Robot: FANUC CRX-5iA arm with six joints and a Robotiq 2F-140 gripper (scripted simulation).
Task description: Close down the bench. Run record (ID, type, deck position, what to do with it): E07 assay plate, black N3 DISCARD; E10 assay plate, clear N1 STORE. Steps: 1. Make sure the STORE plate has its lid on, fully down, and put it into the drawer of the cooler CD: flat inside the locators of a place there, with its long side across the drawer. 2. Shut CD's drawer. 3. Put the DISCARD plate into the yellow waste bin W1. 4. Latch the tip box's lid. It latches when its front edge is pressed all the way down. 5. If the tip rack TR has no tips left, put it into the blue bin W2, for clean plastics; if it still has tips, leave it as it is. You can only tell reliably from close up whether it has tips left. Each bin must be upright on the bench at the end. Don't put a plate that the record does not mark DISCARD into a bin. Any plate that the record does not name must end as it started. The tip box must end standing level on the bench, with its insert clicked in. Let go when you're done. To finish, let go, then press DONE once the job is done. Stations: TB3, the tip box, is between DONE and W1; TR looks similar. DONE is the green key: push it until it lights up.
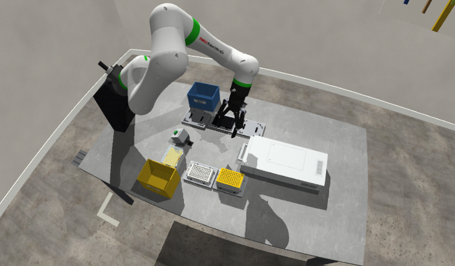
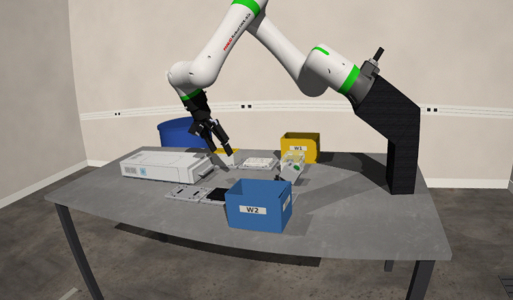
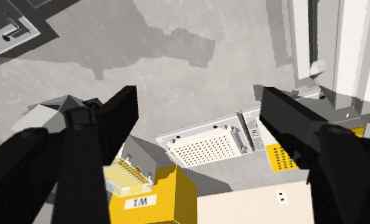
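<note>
My gripper (image 1: 229, 127) is open and empty. It hangs tilted above the bench, between the nest row and the cooler's front; it also shows in the exterior view (image 2: 220, 143) and in the wrist view (image 3: 196, 117). The black assay plate (image 1: 224, 121) lies in the middle nest, just below and behind the fingers. The white cooler CD (image 1: 285, 162) has its drawer front (image 1: 242, 152) flush with the body. The tip box TB3 (image 1: 172, 156) has a clear lid and stands between the green DONE key (image 1: 176, 132) and the yellow bin W1 (image 1: 157, 178).
The blue bin W2 (image 1: 203, 95) stands upright behind the nests. A white well plate (image 1: 199, 172) and a yellow-topped rack (image 1: 229, 178) sit on holders left of the cooler. The two outer nests (image 1: 253, 127) are bare. The black arm pedestal (image 1: 113, 106) stands at the far left.
</note>
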